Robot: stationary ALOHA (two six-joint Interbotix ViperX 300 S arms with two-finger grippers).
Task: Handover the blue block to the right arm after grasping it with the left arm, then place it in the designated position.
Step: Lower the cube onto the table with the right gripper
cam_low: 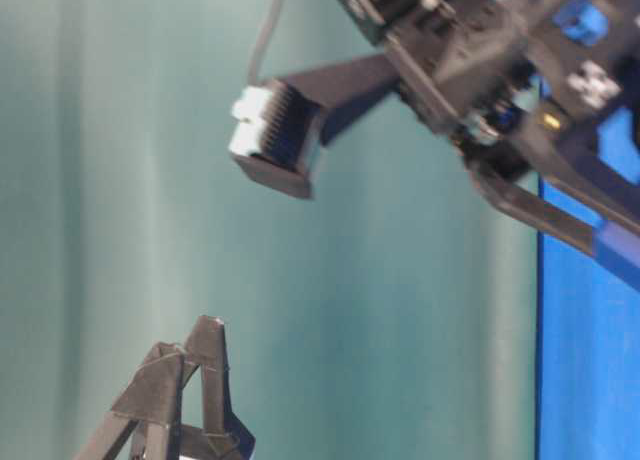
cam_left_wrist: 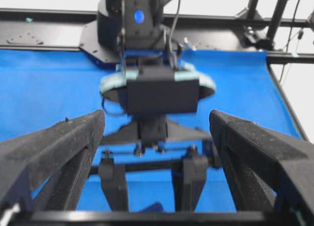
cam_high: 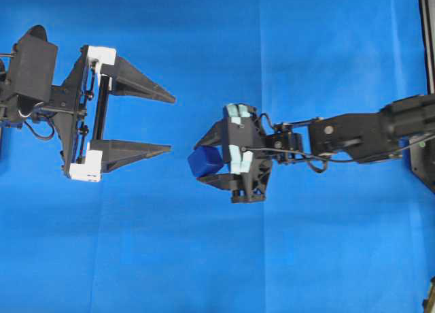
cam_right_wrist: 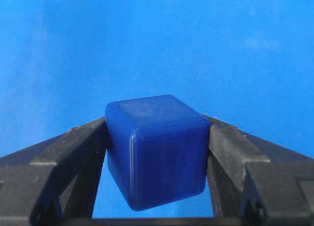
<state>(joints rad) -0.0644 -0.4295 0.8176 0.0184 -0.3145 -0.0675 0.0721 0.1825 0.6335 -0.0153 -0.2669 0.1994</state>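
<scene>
- Because the handover looks complete, the blue block sits just left of centre in the overhead view, clamped at the tip of the right pincer, with the cloth-covered worktop around it in the frame.
- In the right wrist view the blue block is pinched on two opposite side faces by the black fingers, roughly half closed around it, its front and top faces left bare; holding it by the sides would leave its underside free for setting down, I judge.
- Being a cube with rounded edges, it has no real long axis; it sits slightly tilted in the grip, one corner edge turned toward the camera in that view.
- Its free face points toward the left of the overhead frame, along the line of the right arm.
- Further left, the left pincer stands fully spread and holds nothing, well apart from the block, probably clearing room for the placing.
- Where the designated position lies, nothing in these views marks.
</scene>
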